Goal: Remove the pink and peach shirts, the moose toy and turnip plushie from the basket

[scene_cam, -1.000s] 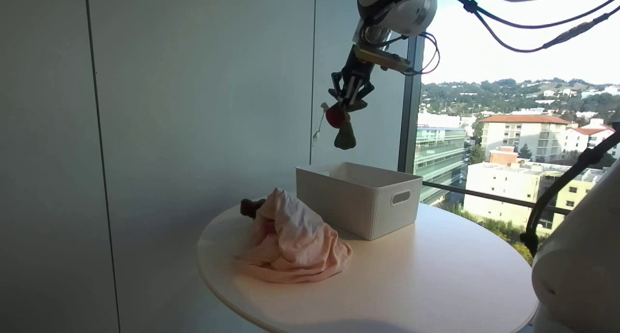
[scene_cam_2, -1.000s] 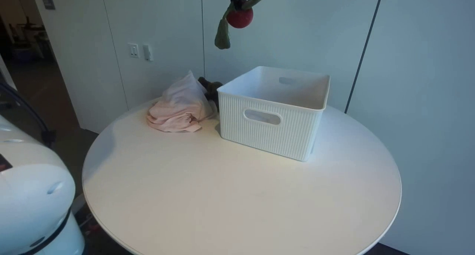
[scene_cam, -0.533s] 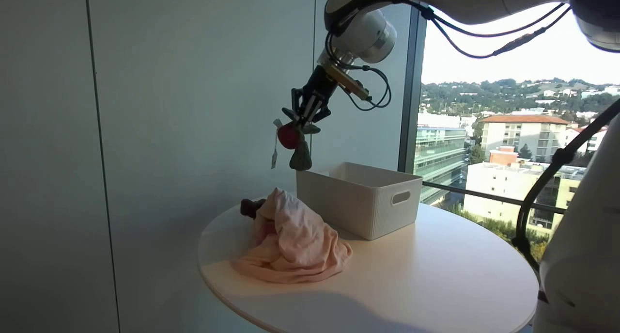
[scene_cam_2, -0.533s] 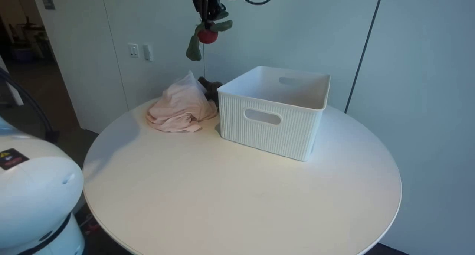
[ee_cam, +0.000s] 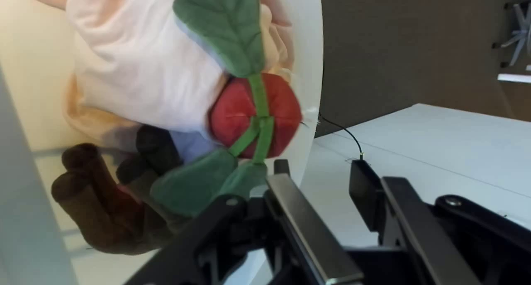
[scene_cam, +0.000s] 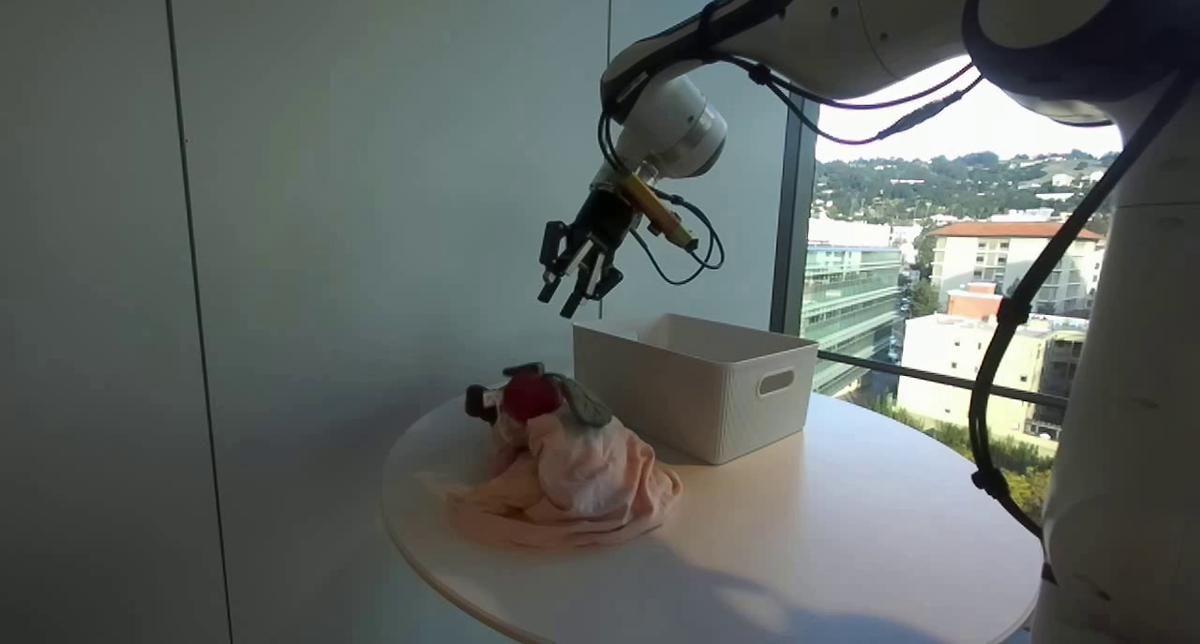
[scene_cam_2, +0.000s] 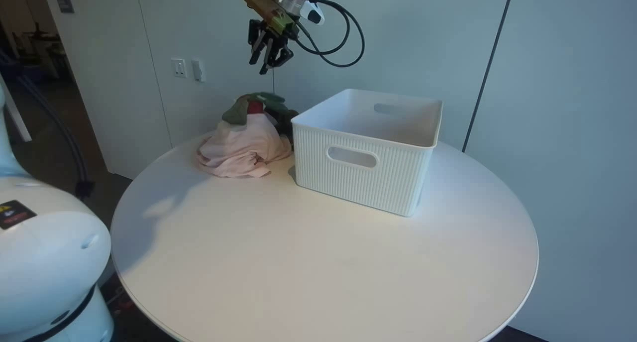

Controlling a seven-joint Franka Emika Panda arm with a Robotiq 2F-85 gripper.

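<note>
The turnip plushie (scene_cam: 532, 396), red with green leaves, lies on top of a pink-peach cloth pile (scene_cam: 581, 480); it also shows in an exterior view (scene_cam_2: 255, 107) and the wrist view (ee_cam: 286, 106). I cannot tell the pink and peach shirts apart in the pile. The dark brown moose toy (ee_cam: 99, 210) lies on the table beside the pile, partly covered by leaves; only part shows in both exterior views (scene_cam: 478, 403) (scene_cam_2: 284, 122). My gripper (scene_cam: 557, 304) is open and empty above the plushie, apart from it; its fingers also show in the wrist view (ee_cam: 319, 173).
The white basket (scene_cam_2: 358, 182) stands on the round white table (scene_cam_2: 318, 262) close beside the pile and moose; its floor is hidden. The wall (scene_cam: 394, 203) is just behind the table. A window (scene_cam: 937, 203) is beyond the basket.
The gripper carried the turnip plushie down and across to over the cloth pile, then opened. The plushie dropped onto the pile. The basket and moose have not moved.
</note>
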